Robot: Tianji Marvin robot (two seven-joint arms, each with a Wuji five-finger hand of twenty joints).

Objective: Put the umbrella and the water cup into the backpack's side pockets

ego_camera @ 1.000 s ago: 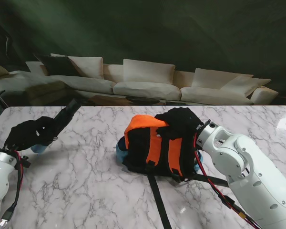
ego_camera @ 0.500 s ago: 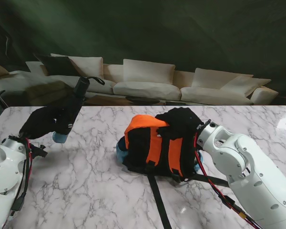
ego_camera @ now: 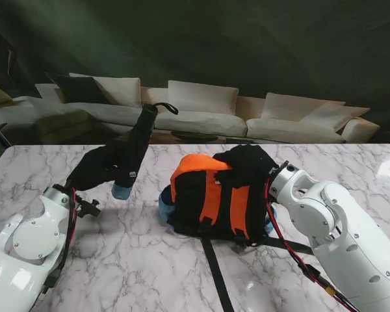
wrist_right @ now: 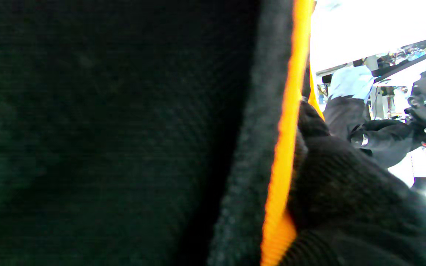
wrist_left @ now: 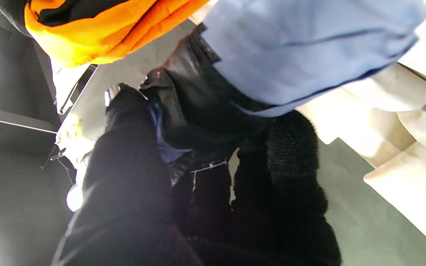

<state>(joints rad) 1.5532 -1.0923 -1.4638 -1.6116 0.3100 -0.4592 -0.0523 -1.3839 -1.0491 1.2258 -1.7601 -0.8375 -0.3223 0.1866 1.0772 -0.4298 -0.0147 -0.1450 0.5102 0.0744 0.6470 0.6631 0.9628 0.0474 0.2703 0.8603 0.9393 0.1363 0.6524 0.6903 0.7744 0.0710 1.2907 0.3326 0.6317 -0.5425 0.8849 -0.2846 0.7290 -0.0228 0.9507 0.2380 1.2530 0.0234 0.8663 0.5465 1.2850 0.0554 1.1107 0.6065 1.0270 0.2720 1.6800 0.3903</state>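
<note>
Mid-counter (ego_camera: 117, 260) lies the backpack (ego_camera: 211, 198), orange and black, straps toward me. Just left of it, off the surface, the umbrella (ego_camera: 135, 146) stands tilted, blue end down, gripped by the left hand (ego_camera: 104, 168). Right hand (ego_camera: 250, 162) clutches the backpack's far right top.

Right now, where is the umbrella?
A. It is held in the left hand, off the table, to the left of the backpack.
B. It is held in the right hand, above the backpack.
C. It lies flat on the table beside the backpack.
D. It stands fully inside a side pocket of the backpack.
A: the left hand is closed around the umbrella, which is clear of the table and left of the backpack; the right hand rests on the backpack.
</note>
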